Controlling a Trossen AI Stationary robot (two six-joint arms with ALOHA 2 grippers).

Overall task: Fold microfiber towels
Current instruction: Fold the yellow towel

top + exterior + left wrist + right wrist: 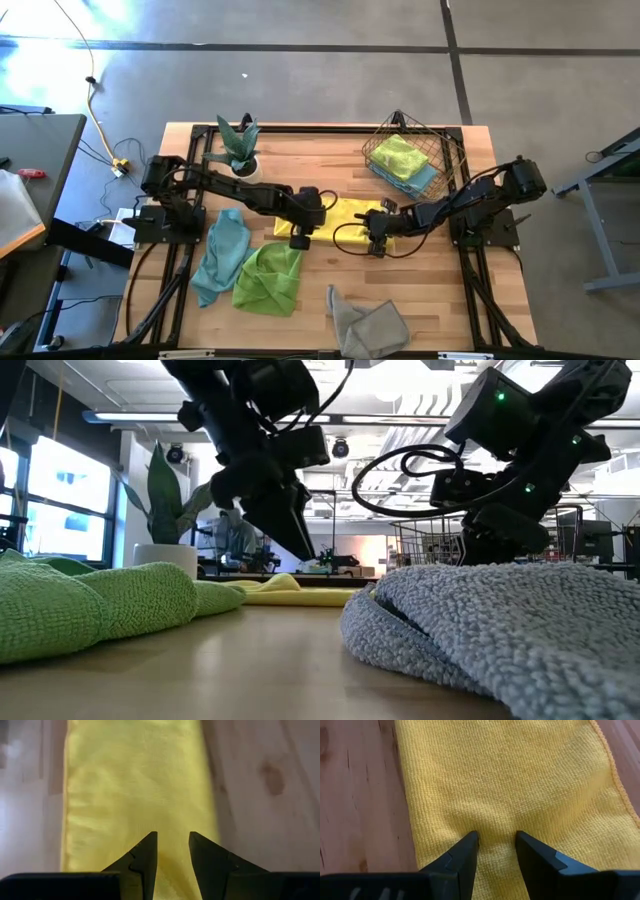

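The bright yellow towel [340, 215] lies flat at the table's middle as a folded strip [135, 785]. My left gripper [299, 240] hangs over its left end, open, fingertips [305, 550] clear of the cloth. My right gripper [377, 248] is at its right end, open, tips down on the cloth [492, 785]. Loose near the front lie a teal towel [222, 255], a lime green one [268, 280] and a grey one [368, 325]. My right gripper's fingertips [470, 840] stand on the yellow towel's top surface near its right end, slanting down from the table's right. The cloth [492, 822] puckers slightly between the tips and lies flat on the table. Nothing is lifted.
A copper wire basket [440, 150] at the far right holds a green and a teal towel. A potted plant [238, 150] stands at the far left. Bare wood lies between the yellow towel and the grey one.
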